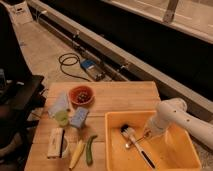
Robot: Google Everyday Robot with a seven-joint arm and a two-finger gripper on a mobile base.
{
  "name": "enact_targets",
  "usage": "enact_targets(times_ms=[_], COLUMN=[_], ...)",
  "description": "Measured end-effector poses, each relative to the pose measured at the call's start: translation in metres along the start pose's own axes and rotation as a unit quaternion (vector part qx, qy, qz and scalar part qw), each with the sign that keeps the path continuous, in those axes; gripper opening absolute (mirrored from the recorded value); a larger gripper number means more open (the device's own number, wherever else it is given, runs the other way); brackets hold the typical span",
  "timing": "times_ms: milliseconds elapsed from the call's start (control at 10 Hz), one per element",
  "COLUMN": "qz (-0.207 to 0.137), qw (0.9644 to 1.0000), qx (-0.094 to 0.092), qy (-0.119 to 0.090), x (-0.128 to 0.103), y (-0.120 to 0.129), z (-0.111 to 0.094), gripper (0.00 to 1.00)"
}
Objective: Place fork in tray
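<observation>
The fork (135, 142) is a slim shiny silver utensil. It lies on the floor of the yellow-orange tray (112, 150) at the table's right front. One end of it is at my gripper (148, 132). The gripper reaches down into the tray from the right on a white arm (177, 116). A brush with a pale head (127, 131) and a white and black handle (146, 159) lies in the tray beside the fork and crosses it.
On the wooden table (125, 97) left of the tray are a red bowl (81, 95), a blue sponge (78, 118), a green cup (61, 118), a white block (55, 143), a yellow banana (77, 153) and a green vegetable (90, 149). A cable (69, 62) lies on the floor behind.
</observation>
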Motion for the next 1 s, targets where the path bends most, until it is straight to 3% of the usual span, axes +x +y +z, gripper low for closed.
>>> enact_targets(times_ms=[300, 700, 1000], qz=[0.002, -0.01, -0.006], qw=[0.9999, 0.9992, 0.9979], qx=[0.012, 0.023, 0.039], qy=[0.008, 0.031, 0.052], x=[-0.005, -0.013, -0.002], y=[0.002, 0.002, 0.003], z=[-0.039, -0.113, -0.17], gripper=[0.0, 0.0, 0.0])
